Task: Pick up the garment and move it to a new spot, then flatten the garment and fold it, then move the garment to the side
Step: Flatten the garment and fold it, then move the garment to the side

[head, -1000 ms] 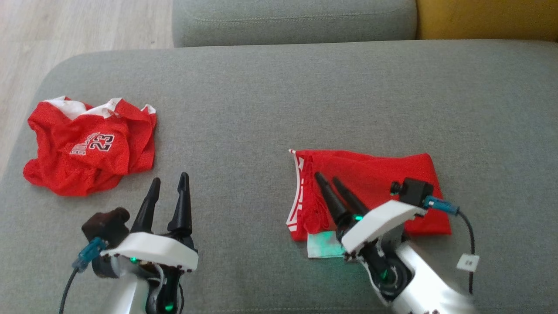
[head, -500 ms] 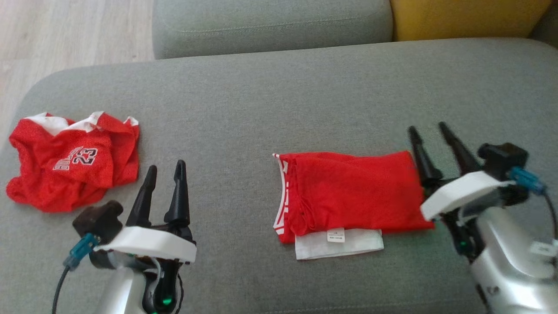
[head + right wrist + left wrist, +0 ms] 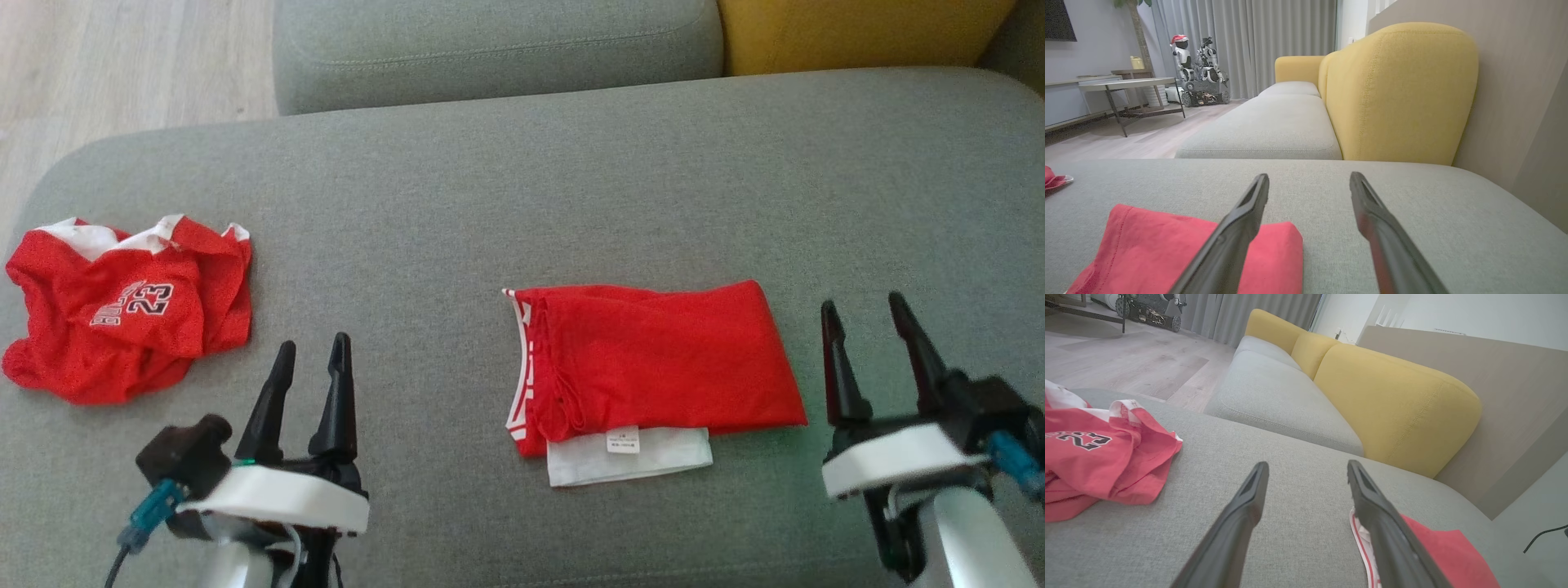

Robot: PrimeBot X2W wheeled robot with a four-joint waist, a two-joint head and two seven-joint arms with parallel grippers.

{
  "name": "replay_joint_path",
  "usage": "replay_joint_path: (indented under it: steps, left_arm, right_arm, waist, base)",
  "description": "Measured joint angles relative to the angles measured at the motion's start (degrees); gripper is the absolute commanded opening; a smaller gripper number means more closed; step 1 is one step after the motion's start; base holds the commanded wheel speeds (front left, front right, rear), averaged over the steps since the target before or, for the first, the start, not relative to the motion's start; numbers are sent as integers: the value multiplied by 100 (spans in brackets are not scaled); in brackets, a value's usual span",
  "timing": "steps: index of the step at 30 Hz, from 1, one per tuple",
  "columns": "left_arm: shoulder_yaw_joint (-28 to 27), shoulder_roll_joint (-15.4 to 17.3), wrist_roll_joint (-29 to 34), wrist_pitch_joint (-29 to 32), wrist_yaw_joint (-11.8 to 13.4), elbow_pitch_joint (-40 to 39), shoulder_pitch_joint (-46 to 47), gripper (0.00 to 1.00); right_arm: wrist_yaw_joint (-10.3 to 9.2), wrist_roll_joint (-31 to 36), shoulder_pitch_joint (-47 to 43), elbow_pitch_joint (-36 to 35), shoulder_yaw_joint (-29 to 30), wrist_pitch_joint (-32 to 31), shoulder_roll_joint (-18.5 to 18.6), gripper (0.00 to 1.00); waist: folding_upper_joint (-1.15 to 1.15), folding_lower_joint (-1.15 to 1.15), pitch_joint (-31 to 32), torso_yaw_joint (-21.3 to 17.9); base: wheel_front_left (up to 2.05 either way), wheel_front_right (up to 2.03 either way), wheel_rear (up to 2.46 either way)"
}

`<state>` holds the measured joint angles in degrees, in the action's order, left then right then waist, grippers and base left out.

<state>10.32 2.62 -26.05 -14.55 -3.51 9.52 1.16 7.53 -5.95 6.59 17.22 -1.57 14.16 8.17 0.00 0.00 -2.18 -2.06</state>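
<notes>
right hand [image 3: 862, 304] hangs just off the right edge of the folded red shorts [image 3: 653, 359], its two dark fingers spread wide with nothing between them and clear of the cloth. left hand [image 3: 313, 343] is likewise released and empty. it hovers over the bare grey sofa seat [image 3: 522, 188] between the shorts and a crumpled red jersey numbered 23 [image 3: 122, 310], which lies near the seat's left end. the shorts rest flat, a little right of the seat's middle, as a neat rectangle. white-striped trim [image 3: 516, 384] runs along the left edge, and a white lining flap [image 3: 669, 457] with a small label [image 3: 626, 441] peeks out along the near edge. both hands point up the seat with their fingers low, which would suit sliding in under a flat bundle from either end. the flattening and folding look done, so what seems left is carrying the bundle to the side. the loose flap may slip out if only one edge is lifted.
</notes>
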Motion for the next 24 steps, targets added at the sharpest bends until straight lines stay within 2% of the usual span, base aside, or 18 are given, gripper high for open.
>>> replay_joint_path:
  steps: [4, 19, 24]
  left_arm:
    - [2, 3, 133, 0, 7, -140, -113, 100]
    - [15, 4, 226, 0, 20, -129, -109, 100]
    - [42, 4, 227, 0, 18, -90, -91, 100]
  right_arm:
    - [0, 213, -298, -174, 194, 5, -235, 100]
    - [0, 296, -362, -246, 238, 19, -371, 100]
    - [0, -250, -321, 103, 270, -316, -431, 100]
  waist:
    - [0, 0, -4, 3]
    - [0, 0, -59, 38]
    - [0, 0, -197, 51]
  base:
    - [0, 0, 0]
    - [0, 0, 0]
    - [0, 0, 0]
